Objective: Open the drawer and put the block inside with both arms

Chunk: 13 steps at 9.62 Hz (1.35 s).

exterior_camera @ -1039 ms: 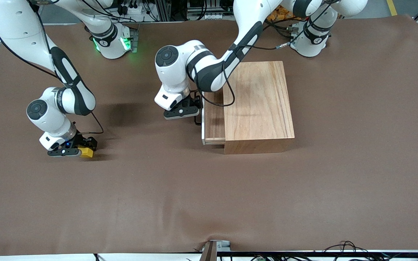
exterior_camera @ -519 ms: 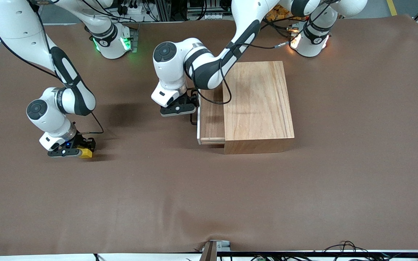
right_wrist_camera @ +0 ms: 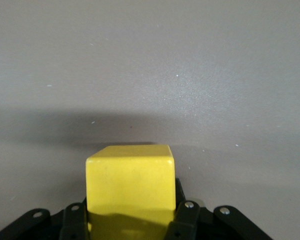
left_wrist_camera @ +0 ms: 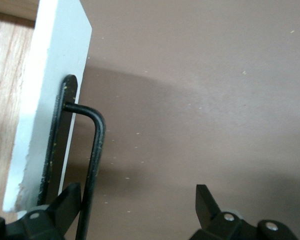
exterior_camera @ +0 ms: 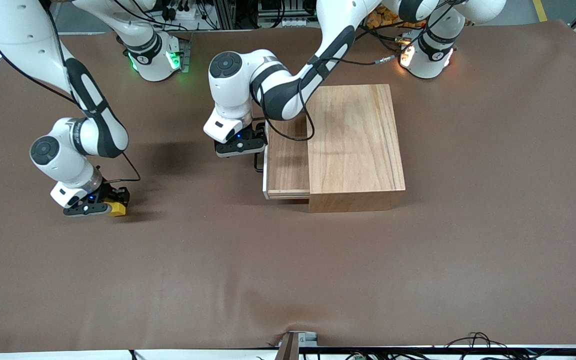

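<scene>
Brown table cover [exterior_camera: 288,260] | drawer [exterior_camera: 288,165] partly out of wooden box [exterior_camera: 355,145], mid-table | left gripper [exterior_camera: 240,145] spread wide at black loop handle [left_wrist_camera: 92,165] | right gripper [exterior_camera: 100,206] pinching yellow block [exterior_camera: 117,209] at the right arm's end

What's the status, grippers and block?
Left gripper open at drawer handle. Right gripper shut on block. Drawer partly out, nothing blocking.

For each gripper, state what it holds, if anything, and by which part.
The right gripper holds the yellow block by two opposite side faces. The left gripper is open; one finger hooks the drawer's handle without clamping it.
</scene>
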{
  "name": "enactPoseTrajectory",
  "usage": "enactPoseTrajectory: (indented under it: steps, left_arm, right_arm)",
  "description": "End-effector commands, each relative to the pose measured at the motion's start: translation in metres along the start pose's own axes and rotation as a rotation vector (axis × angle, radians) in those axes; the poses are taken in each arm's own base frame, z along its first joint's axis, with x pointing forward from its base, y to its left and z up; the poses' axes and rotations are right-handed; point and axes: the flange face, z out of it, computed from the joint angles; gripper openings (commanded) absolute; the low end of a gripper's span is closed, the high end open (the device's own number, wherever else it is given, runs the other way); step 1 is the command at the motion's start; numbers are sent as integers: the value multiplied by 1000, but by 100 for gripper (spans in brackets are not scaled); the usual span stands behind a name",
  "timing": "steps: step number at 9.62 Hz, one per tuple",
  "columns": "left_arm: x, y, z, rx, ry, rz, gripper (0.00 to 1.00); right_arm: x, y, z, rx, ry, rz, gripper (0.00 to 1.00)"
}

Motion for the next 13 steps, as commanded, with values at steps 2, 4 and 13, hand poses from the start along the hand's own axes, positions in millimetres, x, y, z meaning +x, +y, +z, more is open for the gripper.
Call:
enactPoseTrajectory:
  steps: [2, 4, 13]
  left_arm:
    - [16, 2, -40, -32, 9, -82, 100]
    - [52, -19, -91, 7, 31, -120, 100]
    - [210, -269, -317, 164, -63, -62, 100]
  right_arm:
    - [-7, -3, -97, 48, -102, -32, 0]
    - [0, -4, -155, 95, -220, -33, 0]
    - [46, -113, -258, 253, -282, 39, 0]
